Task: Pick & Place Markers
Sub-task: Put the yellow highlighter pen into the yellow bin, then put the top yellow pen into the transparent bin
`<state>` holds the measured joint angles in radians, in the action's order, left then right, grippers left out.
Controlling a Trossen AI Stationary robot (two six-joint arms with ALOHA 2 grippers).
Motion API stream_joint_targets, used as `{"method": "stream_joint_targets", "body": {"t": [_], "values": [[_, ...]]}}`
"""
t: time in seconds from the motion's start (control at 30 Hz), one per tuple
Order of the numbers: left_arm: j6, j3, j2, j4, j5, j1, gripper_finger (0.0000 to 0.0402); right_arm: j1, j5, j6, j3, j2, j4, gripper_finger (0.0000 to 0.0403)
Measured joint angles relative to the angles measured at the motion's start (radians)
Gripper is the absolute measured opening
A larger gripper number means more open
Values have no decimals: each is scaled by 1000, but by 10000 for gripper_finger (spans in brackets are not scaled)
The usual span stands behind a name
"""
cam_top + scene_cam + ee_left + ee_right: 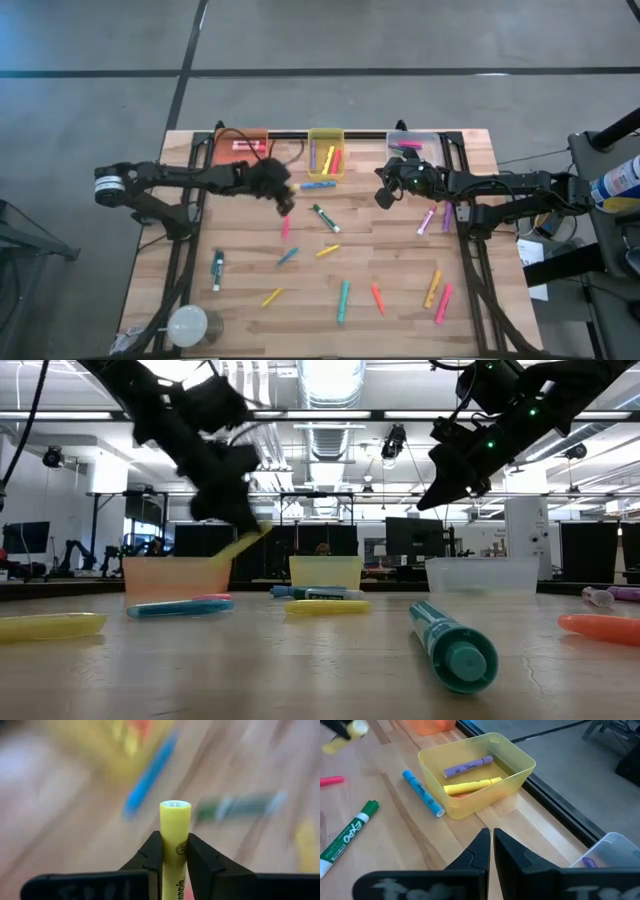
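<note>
A short yellow capped marker (pixel 175 845) was pinched between the two dark fingers of the left gripper (pixel 174 851), its round end sticking out past the fingertips. The low view showed it carried tilted in the air above the wooden slatted table (pixel 400 320), near the translucent orange bin (pixel 175 575). From above, that gripper hung just in front of the orange bin and the translucent yellow bin (pixel 326 153), which held a purple marker (pixel 468 767) and another yellow one (pixel 470 785). A blue marker (pixel 423 793) lay just beside the yellow bin's wall, a green-capped white marker (pixel 347 838) farther out. The right gripper (pixel 491 845) hovered empty, fingers pressed together, near the clear bin (pixel 411 145). Other markers lay scattered across the table.
</note>
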<state>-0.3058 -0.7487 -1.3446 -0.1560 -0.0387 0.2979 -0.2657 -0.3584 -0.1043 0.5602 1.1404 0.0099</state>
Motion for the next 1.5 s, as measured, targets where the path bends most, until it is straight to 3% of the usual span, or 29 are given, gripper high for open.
{"method": "stream_joint_targets", "body": {"t": [0.17, 0.37, 0.63, 0.87, 1.03, 1.23, 1.37, 1.5], "values": [[-66, -26, -26, 301, 104, 96, 52, 0, 0, 0, 0, 0, 21, 18], [-154, -111, -132, 469, 207, 236, 52, 0, 0, 6, 0, 0, 38, 18], [-201, -295, -339, 467, 243, 286, 53, 0, 0, 11, 0, 0, 42, 18], [-168, -364, -484, 450, 247, 297, 55, 0, 0, 4, -6, 0, 39, 18], [-109, -379, -479, 423, 248, 298, 86, 0, 0, 4, -7, 0, 40, 18], [-33, -381, -388, 352, 242, 297, 124, 0, 0, -2, -7, 0, 42, 18], [66, -311, -276, 313, 241, 288, 113, 0, 10, -23, -7, 0, 38, 18], [137, -119, -120, 432, 253, 249, 73, 8, 103, -28, -8, 0, 35, 18]]}}
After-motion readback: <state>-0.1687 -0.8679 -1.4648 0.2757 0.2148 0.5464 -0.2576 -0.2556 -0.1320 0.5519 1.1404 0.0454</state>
